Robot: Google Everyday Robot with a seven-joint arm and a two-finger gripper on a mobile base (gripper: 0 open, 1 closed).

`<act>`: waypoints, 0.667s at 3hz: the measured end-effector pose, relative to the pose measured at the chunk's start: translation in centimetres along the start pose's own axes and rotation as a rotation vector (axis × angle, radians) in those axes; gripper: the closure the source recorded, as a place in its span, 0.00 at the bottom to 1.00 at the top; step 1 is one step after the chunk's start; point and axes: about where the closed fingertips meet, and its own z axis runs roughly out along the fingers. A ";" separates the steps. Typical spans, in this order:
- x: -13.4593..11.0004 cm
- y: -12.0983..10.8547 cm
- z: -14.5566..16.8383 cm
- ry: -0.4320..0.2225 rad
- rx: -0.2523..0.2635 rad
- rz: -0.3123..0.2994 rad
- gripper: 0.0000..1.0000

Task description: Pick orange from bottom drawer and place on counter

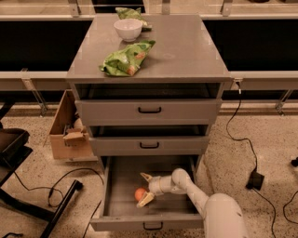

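Note:
The bottom drawer (pixel 116 211) of the grey cabinet is pulled out. The orange (pixel 139 194) lies on its floor, left of the middle. My gripper (pixel 145 188) is down inside the drawer, open, with one finger behind the orange and one in front of it at its right side. The fingers reach around the orange's right edge. My white arm (pixel 191 188) comes in from the lower right. The counter (pixel 186 51) is the cabinet's flat grey top, well above the gripper.
A white bowl (pixel 128 29) and a green chip bag (pixel 126 58) lie on the counter, another green bag (pixel 130 13) at its back. The two upper drawers are shut. A cardboard box (pixel 65 130) stands at the left, cables and a chair base on the floor.

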 end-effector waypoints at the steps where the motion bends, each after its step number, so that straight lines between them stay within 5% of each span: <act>1: 1.4 0.6 1.7 0.057 -0.037 -0.006 0.00; 2: 3.0 0.3 2.1 0.112 -0.052 0.000 0.00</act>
